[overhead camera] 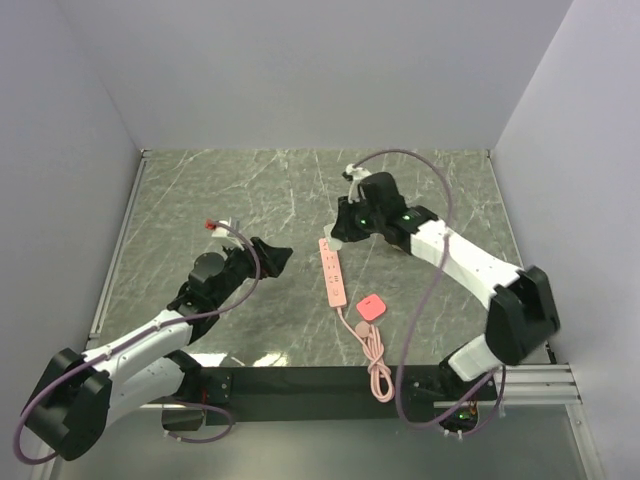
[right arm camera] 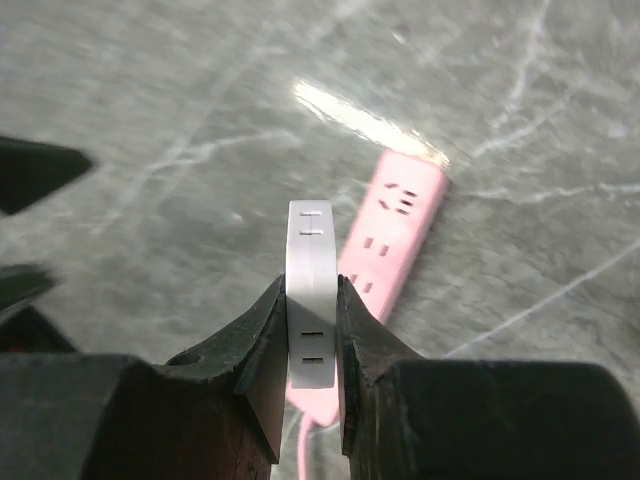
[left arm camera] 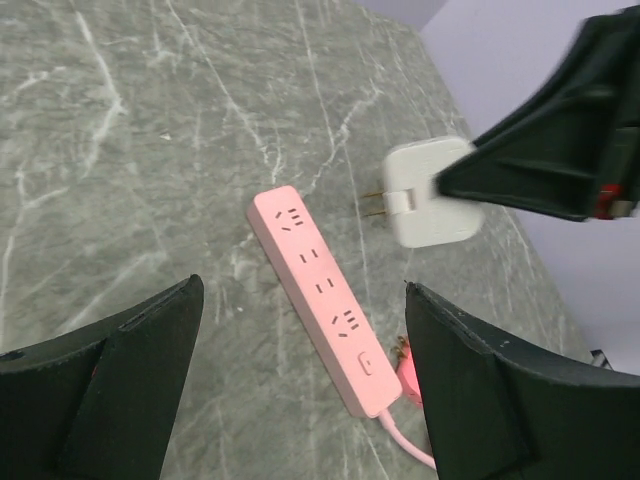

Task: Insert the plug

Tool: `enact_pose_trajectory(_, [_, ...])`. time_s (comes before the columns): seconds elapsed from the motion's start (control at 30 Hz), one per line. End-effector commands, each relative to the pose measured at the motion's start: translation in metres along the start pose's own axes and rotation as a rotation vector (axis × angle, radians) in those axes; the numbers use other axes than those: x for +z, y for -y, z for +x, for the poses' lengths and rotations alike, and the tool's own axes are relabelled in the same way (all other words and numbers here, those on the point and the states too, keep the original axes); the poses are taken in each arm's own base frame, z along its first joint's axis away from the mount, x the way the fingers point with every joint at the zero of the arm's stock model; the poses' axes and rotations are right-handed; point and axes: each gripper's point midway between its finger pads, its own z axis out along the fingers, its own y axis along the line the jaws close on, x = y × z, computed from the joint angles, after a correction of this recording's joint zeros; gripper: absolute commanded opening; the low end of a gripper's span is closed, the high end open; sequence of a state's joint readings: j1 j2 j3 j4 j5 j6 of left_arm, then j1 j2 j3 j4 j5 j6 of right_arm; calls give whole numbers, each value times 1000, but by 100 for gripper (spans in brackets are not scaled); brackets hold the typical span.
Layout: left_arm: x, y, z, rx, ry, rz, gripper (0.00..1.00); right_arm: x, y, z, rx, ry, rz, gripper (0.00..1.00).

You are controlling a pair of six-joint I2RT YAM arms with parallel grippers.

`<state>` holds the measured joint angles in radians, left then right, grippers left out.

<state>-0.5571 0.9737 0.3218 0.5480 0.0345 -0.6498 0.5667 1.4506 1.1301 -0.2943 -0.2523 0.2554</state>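
Observation:
The coral-pink plug (overhead camera: pixel 372 307) lies flat on the marble table, right of the near end of the pale-pink power strip (overhead camera: pixel 333 272). In the left wrist view the plug (left arm camera: pixel 403 362) peeks out with brass prongs behind my finger, beside the strip (left arm camera: pixel 320 295). My right gripper (overhead camera: pixel 342 228) hovers at the strip's far end, shut on an off-white square adapter (right arm camera: pixel 311 260) with two prongs (left arm camera: pixel 373 202). My left gripper (overhead camera: pixel 275 258) is open and empty, left of the strip.
The strip's pink cord (overhead camera: pixel 376 362) runs in loops to the near table edge. Grey walls close in the table on three sides. The strip also shows in the right wrist view (right arm camera: pixel 392 228), below the held adapter.

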Motion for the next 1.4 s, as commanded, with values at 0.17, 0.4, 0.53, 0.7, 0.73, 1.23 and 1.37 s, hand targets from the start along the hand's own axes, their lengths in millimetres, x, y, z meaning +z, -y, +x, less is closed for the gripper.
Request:
enact_pose_trajectory(0.17, [-5, -11, -8, 25, 44, -28, 87, 28, 27, -16, -75, -113, 237, 0])
enact_pose_trajectory(0.4, [-4, -15, -4, 22, 23, -28, 87, 40, 44, -13, -95, -220, 346, 0])
enact_pose_trajectory(0.53, [-4, -17, -2, 18, 16, -28, 87, 48, 45, 2, -99, -296, 359, 0])
enact_pose_trajectory(0.7, [-5, -19, -2, 19, 17, -34, 87, 57, 40, 14, -99, -349, 365, 0])
enact_pose_trajectory(0.73, [-5, -20, -1, 19, 14, -36, 87, 59, 40, 16, -99, -359, 368, 0])
enact_pose_trajectory(1.23, [-7, -18, 5, 10, 6, -8, 87, 69, 46, 20, -83, -380, 422, 0])
enact_pose_trajectory(1.37, [-8, -18, 5, 10, 6, -6, 87, 70, 48, 21, -90, -391, 437, 0])
